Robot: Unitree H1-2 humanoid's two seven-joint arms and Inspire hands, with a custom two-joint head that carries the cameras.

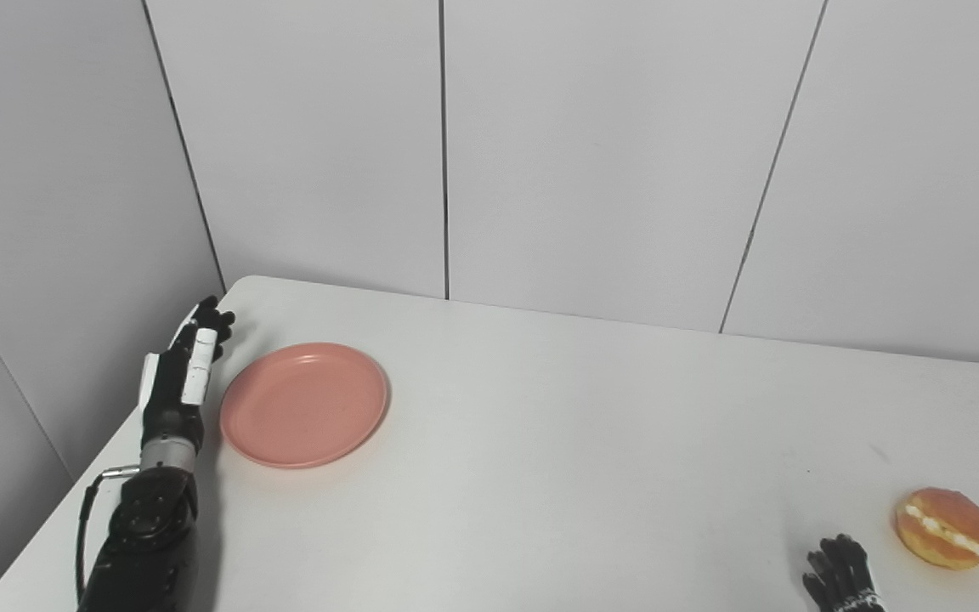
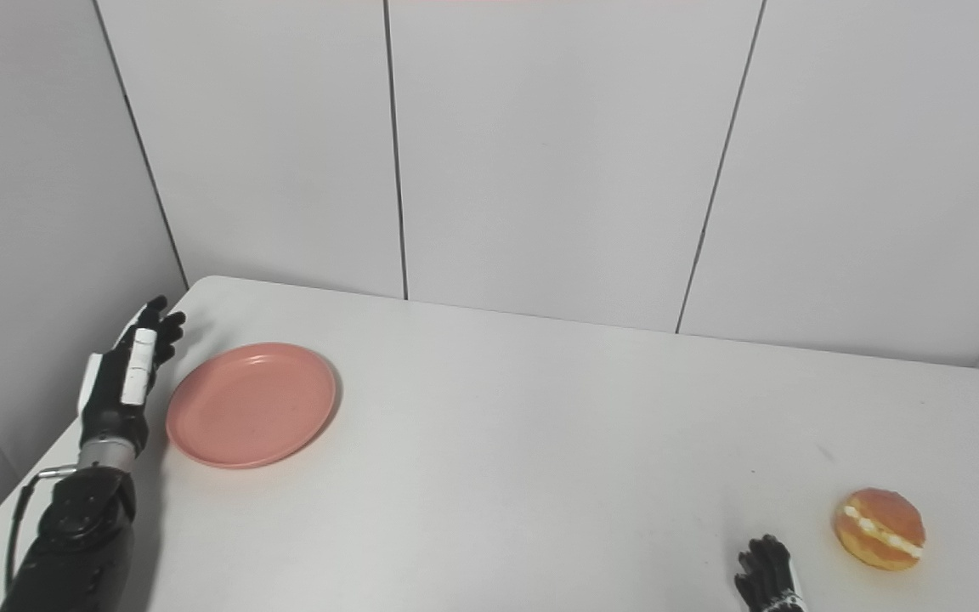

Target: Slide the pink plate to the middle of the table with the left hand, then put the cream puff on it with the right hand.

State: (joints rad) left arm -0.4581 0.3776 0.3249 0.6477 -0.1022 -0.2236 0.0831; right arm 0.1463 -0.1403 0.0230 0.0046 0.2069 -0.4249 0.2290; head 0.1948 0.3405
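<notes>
Pink and shallow, the plate sits far over toward nine o'clock on the white surface, well away from the middle where we need it. Our left hand stands edge-on just beside the plate's nine o'clock rim, fingers somewhat bent and apart, tips fanned toward one to two o'clock, holding nothing. We judge that edge-on pose is chosen because the job here is a push rather than a lift: a straight palm set against the rim can shove the plate toward three o'clock without needing to grip it. Whether the hand is already touching the rim or a hair short of it we cannot tell; a narrow strip of surface seems to show between them.

Our cream puff rests alone near the four o'clock corner, well apart from the plate. Our right hand waits low at the frame's bottom edge, just at the puff's nine o'clock side, holding nothing; only its fingertips show, slightly curled, so we cannot tell how far it is spread. We judge it is parked close so the pick-up is short once the plate is centred.
</notes>
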